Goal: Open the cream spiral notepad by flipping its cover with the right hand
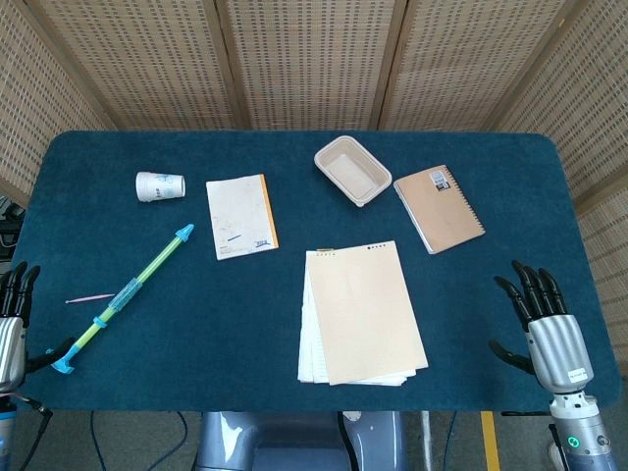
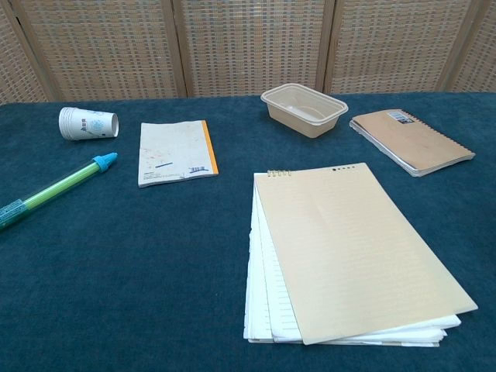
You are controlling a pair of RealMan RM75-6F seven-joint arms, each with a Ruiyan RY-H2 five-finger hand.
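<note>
While the cream spiral notepad (image 1: 363, 312) lay closed at table centre, the right hand (image 1: 537, 316) hovered at its three o'clock, fingers apart, empty.

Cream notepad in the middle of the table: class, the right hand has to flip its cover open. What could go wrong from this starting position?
1. Sheets under the cream notepad cover are fanned out at its left edge, so the fingers may lift several pages, not just the cover.
2. The right hand waits open at the table's edge, apart from the pad; the brown spiral notebook lies closer to that side and could be mistaken for the target.
</note>
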